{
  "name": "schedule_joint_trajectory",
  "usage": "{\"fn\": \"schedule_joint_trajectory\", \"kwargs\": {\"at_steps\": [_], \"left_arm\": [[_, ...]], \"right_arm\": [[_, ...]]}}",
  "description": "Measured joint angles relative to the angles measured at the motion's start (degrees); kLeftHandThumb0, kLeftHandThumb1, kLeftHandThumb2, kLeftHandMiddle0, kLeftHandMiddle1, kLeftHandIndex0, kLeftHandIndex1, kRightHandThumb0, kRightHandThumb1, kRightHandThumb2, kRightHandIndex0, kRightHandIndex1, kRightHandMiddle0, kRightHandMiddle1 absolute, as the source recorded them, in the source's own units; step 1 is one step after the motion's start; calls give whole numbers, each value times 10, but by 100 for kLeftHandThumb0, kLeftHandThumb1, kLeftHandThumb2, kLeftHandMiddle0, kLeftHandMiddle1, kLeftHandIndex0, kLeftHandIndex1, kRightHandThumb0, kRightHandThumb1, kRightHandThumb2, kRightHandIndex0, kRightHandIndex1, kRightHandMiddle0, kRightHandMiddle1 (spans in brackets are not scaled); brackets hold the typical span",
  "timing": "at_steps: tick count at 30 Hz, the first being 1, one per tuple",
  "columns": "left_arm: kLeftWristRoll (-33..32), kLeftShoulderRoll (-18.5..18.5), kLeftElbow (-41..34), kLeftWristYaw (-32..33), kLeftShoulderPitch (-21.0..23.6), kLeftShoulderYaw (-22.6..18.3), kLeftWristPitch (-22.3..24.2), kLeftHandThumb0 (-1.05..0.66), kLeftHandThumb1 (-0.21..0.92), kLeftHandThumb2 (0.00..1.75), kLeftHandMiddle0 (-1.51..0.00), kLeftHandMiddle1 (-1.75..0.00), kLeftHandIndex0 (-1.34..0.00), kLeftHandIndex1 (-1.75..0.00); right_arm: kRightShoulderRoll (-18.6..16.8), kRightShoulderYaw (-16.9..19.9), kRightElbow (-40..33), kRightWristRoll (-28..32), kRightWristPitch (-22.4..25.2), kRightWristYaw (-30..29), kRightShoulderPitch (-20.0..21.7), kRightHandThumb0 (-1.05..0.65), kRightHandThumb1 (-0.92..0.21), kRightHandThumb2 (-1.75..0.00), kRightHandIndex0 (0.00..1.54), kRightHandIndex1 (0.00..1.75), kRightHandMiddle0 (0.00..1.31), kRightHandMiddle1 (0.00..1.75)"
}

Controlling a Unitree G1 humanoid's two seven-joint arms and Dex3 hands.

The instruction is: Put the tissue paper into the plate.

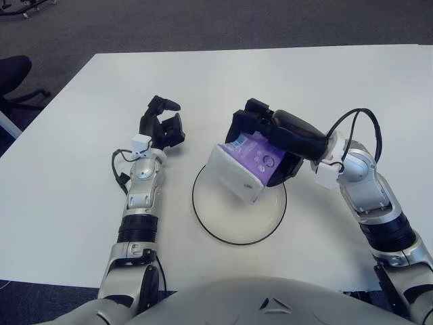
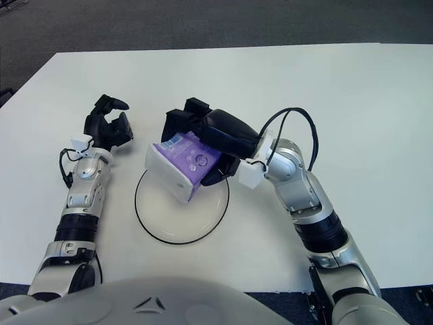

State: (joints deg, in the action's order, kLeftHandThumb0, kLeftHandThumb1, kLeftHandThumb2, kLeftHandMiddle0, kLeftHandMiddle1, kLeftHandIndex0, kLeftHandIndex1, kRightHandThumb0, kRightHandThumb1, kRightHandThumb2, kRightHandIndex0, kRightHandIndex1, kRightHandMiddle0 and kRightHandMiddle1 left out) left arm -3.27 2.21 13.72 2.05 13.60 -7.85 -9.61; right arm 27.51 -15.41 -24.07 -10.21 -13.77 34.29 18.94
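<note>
You have the tissue pack (image 1: 245,164) clamped in your right hand (image 1: 274,139), the dark fingers (image 1: 247,120) curled over its far edge and the palm behind it, so the pack hangs tilted over the plate (image 1: 215,227) with its white end pointing down and toward your left. That low corner looks very close to the plate's surface, though I cannot tell whether it touches. To finish this step well, lower the hand until the white end settles inside the rim, then let the pack tip flat before you spread the fingers — releasing from a tilt could let it roll or slide toward the near-left rim. Open slowly and lift the fingers straight up and away from the pack, since the wrapper may cling. The pack is a soft, roughly rectangular block in a glossy purple-and-white film; it should give a little under the fingers and land quietly, but the slick film on a smooth plate may skid. The plate is round, shallow and pale with a thin dark rim, sitting on a matt white table (image 1: 67,203). Your left hand (image 1: 161,128) shows beyond the plate's left side, fingers loosely curled on nothing, well apart from the pack.
</note>
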Motion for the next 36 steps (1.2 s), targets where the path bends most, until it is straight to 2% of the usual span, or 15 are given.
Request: {"fn": "schedule_joint_trajectory", "kwargs": {"at_steps": [3,10,14,17,19,22,27,29,30,33,36], "left_arm": [[5,3,6,4,1,0,-3,-45,42,119,-126,-175,-53,-175],[12,7,9,11,1,0,-6,-46,38,124,-125,-175,-57,-175],[14,7,9,14,1,0,-6,-47,37,126,-124,-175,-58,-175],[15,7,8,17,1,0,-5,-47,36,126,-123,-175,-58,-175],[15,6,7,18,1,0,-3,-47,35,127,-123,-175,-59,-175],[15,5,6,19,1,1,-2,-47,35,128,-123,-175,-59,-175],[15,5,5,19,1,4,-2,-47,35,128,-126,-175,-59,-175],[16,5,5,19,1,5,-2,-47,36,127,-127,-175,-58,-175],[16,5,5,19,1,6,-2,-47,36,126,-127,-175,-58,-175],[16,5,5,19,1,7,-2,-47,37,126,-127,-175,-57,-175],[16,6,5,19,1,9,-2,-46,38,124,-126,-175,-56,-175]], "right_arm": [[8,-1,-5,1,23,23,2,0,-6,-160,81,173,59,170],[10,-1,-13,6,63,45,3,0,-16,-144,75,174,60,154],[10,-1,-18,6,70,50,3,0,-21,-139,71,175,55,156],[10,-1,-19,6,69,52,3,0,-28,-134,66,174,44,165],[10,-1,-19,4,67,52,3,0,-42,-115,58,163,36,170],[10,-1,-19,2,63,52,3,0,-52,-101,53,156,33,171],[11,-1,-18,2,56,55,3,0,-74,-68,43,149,26,168],[12,-1,-18,2,52,57,3,-17,-81,-56,31,141,30,164],[13,-1,-18,2,50,58,3,-24,-65,-70,27,134,21,155],[14,-1,-16,2,41,62,3,-32,-39,-101,19,128,8,147],[14,-1,-12,3,30,69,6,-38,-30,-110,12,119,3,138]]}}
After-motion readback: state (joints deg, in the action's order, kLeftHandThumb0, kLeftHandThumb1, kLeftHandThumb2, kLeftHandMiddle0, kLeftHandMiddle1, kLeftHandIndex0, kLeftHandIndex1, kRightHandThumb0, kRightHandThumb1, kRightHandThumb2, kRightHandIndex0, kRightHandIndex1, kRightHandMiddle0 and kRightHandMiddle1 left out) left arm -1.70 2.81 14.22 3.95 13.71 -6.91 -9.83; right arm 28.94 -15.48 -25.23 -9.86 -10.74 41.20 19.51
